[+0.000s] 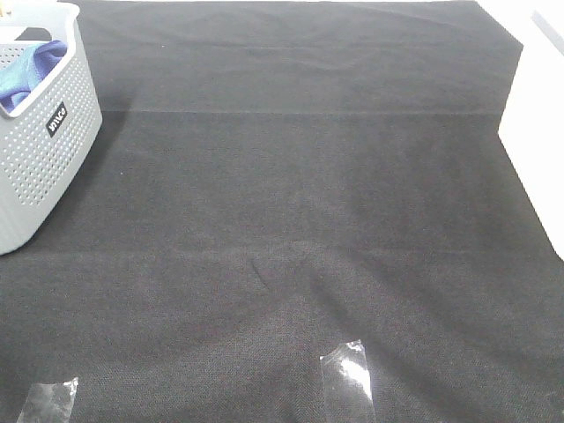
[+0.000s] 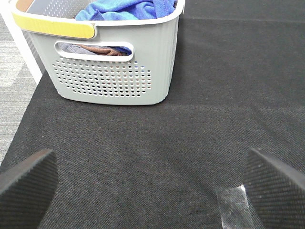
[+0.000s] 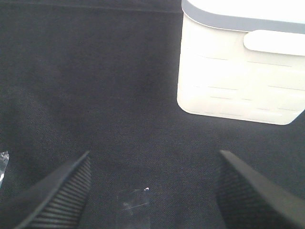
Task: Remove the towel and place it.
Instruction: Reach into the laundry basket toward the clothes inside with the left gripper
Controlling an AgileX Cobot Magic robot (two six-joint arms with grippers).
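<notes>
- Exterior high view, far left: a light grey plastic basket (image 1: 35, 132) full of little round holes stands on the flat black table cloth (image 1: 291, 220), right at the left edge.
- The bright blue soft towel (image 1: 26, 75) lies bunched up inside the basket, and part of it pokes up to the rim.
- The left wrist view shows the same basket from the side. It has a yellow strip (image 2: 55, 26) along one top edge. A brown cloth (image 2: 105, 49) peeks through the handle hole, below the towel.
- The left claw (image 2: 152, 191) hangs over the table cloth, near the basket but not touching it. Its two black bumpy fingers (image 2: 26, 186) are spread wide apart — there is nothing between them.
- A piece of clear shiny tape (image 1: 48, 401) is stuck at the near left of the table cloth. A second piece of tape (image 1: 348, 374) is stuck closer to the middle.
- The middle of the table cloth has a few soft wrinkles.
- The right claw (image 3: 152, 191) hangs over the table cloth too. Its black ridged fingers (image 3: 57, 195) are only partly open and hold nothing.
- Far right: a white plastic box (image 3: 238, 71) with a grey rim stands on the table cloth. It is near the right claw but not touching it, and well apart from the basket.
</notes>
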